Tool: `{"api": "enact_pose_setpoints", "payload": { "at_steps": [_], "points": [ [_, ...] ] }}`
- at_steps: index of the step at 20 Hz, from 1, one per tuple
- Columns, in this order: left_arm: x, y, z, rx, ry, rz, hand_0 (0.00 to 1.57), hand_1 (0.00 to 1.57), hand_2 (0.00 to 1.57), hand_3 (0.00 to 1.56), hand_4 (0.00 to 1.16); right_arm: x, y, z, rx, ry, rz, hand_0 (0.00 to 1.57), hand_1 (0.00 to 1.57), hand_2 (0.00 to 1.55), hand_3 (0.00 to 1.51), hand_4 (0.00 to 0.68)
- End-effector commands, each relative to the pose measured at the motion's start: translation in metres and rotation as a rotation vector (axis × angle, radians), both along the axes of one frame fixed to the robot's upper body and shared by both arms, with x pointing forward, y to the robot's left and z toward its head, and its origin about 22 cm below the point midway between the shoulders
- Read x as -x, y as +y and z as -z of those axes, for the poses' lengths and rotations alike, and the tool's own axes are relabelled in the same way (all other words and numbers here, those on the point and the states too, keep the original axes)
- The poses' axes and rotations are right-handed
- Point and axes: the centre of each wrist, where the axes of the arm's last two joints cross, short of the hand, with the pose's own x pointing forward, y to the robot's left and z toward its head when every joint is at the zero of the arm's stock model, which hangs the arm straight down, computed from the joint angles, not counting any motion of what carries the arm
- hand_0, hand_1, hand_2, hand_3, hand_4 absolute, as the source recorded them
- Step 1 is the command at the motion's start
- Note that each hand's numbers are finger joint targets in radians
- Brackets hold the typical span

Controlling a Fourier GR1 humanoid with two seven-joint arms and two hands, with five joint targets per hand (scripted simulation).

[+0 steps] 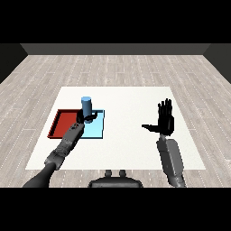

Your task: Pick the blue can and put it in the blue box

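Two trays lie side by side near the left edge of the white table (126,149): a red tray (63,122) on the outside and a light blue tray (95,130) touching it on its inner side. The blue can (86,105) stands upright over the light blue tray, close to the seam where the two trays meet (whether its base sits on the tray floor or is held just above it cannot be told from this view). The left hand (85,117) is at the can's lower part, with its fingers curled round it, and its grey forearm runs back across the red and blue trays toward the table's near left corner.

The right hand (166,119) is well apart from all of this, over the right half of the table, nearer the right edge than the middle. It is held upright with its back showing, fingers straight and pointing toward the far edge, the thumb spread out to the side toward the trays. It holds nothing and touches nothing, and its forearm comes up from the near edge.
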Motion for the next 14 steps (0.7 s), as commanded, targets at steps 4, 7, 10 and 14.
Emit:
{"api": "enact_pose_setpoints", "payload": {
  "at_steps": [4, 7, 10, 14],
  "points": [
    [0.019, 0.015, 0.038, -0.122, 0.238, -0.095, 1.51, 1.51, 1.4, 1.18, 0.9, -0.005, -0.003, 0.034, -0.007, 0.035, 0.016, 0.0, 0.0, 0.0, 0.0, 0.0],
    [0.029, 0.019, 0.051, -0.083, 0.387, -0.132, 0.9, 0.9, 0.84, 0.95, 0.9, -0.006, -0.013, 0.022, -0.008, 0.026, 0.01, 0.0, 0.0, 0.0, 0.0, 0.0],
    [0.05, 0.03, 0.073, -0.129, 0.415, -0.082, 0.89, 0.89, 0.75, 0.41, 0.93, -0.01, -0.006, 0.01, 0.003, 0.015, -0.002, 0.0, 0.0, 0.0, 0.0, 0.0],
    [0.051, 0.033, 0.074, -0.088, 0.481, -0.059, 0.98, 0.98, 0.94, 0.0, 0.53, -0.008, -0.006, 0.02, -0.008, 0.0, -0.02, 0.0, 0.0, 0.0, 0.0, 0.0]
  ]
}}
